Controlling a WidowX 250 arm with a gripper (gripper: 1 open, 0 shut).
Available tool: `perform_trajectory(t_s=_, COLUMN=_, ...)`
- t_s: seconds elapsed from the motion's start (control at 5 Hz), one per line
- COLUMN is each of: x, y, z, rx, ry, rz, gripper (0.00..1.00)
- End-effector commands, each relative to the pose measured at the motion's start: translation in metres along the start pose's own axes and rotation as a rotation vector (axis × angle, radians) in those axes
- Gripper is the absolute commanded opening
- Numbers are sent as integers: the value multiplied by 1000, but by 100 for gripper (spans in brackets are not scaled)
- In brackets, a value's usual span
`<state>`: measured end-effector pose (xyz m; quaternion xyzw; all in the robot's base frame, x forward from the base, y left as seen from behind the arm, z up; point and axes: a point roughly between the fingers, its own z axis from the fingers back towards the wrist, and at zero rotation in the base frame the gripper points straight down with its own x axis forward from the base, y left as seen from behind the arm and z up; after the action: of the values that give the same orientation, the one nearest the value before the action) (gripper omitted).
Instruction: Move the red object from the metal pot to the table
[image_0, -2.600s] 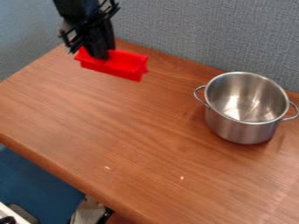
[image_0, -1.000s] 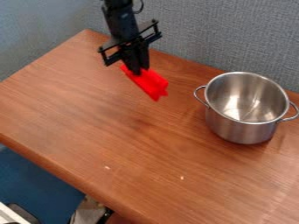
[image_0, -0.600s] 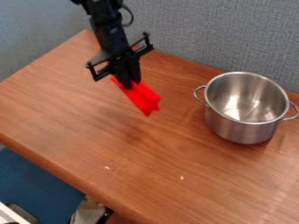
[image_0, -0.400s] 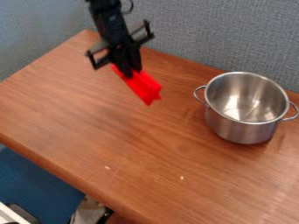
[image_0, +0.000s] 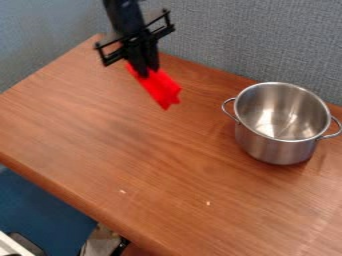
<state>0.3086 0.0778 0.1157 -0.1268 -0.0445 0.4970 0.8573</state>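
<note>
The red object (image_0: 159, 90) is a bright red block hanging tilted above the table (image_0: 120, 150), its upper end clamped in my black gripper (image_0: 142, 72), which is shut on it. The block sits over the table's far middle part, left of the metal pot (image_0: 282, 122). The shiny pot stands on the right side of the table and looks empty inside. My arm reaches down from the top of the view.
A blue-grey wall (image_0: 254, 35) backs the table. The table's front edge (image_0: 80, 205) runs diagonally at lower left, with blue floor and some clutter below it.
My gripper has carried the red block from the back left toward the pot, dipped low near the wood, then risen and drifted slightly back left. The pot has not moved.
</note>
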Motion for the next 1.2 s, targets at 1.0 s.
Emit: perform_trajectory(t_s=1.0, x=-11, y=-49, z=-37, rx=-95, ry=-124, rz=-96, gripper=0)
